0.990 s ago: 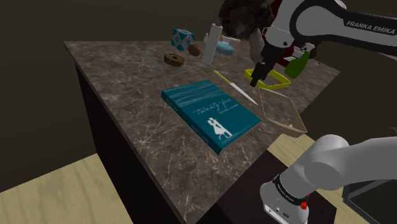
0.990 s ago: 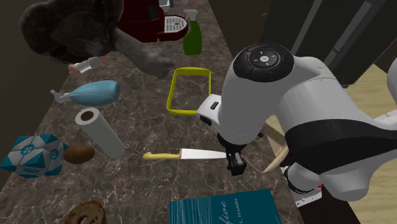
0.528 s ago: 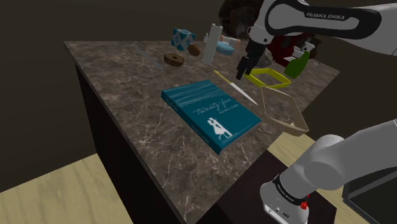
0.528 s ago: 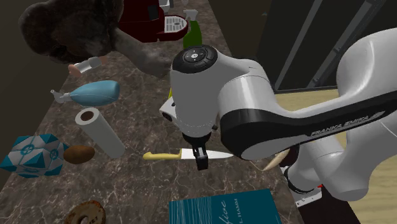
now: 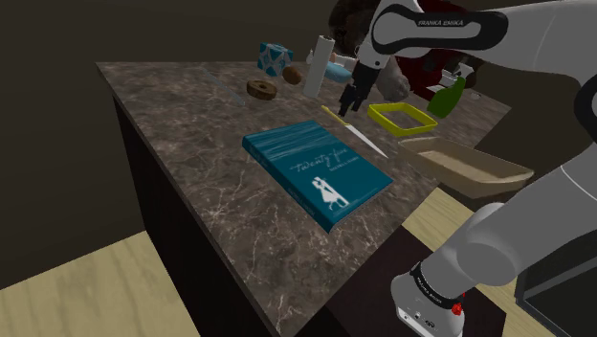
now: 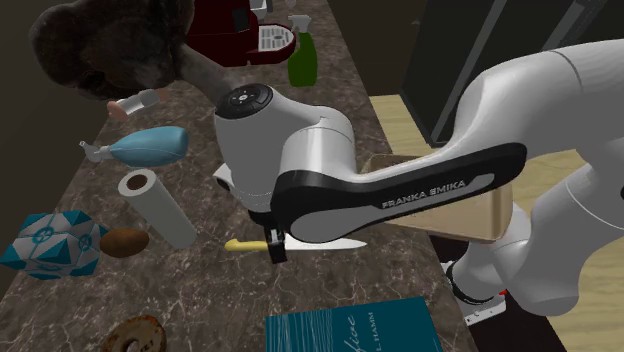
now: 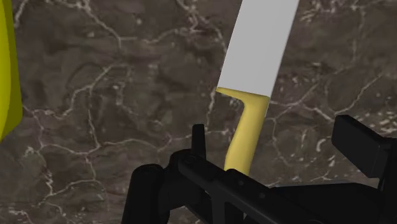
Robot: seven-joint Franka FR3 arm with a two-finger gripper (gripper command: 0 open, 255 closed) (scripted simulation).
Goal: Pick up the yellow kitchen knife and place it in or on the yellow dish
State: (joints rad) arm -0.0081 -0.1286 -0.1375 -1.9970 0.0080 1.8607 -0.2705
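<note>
spread gripper [image 7: 278, 137] has shifted along the knife [image 7: 261, 51] from blade to yellow handle, which lies untouched between the fingers [image 7: 198, 137].

A teal book [image 5: 318, 165], paper-towel roll [image 6: 158, 208] and green bottle [image 6: 302, 60] rest on the marble counter [image 5: 191, 115].

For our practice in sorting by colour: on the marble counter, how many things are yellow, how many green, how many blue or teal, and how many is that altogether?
Yellow: 2, the knife and the dish
Green: 1, the spray bottle
Blue or teal: 3, the book, the patterned ball and the lying bottle
Total: 6
</note>
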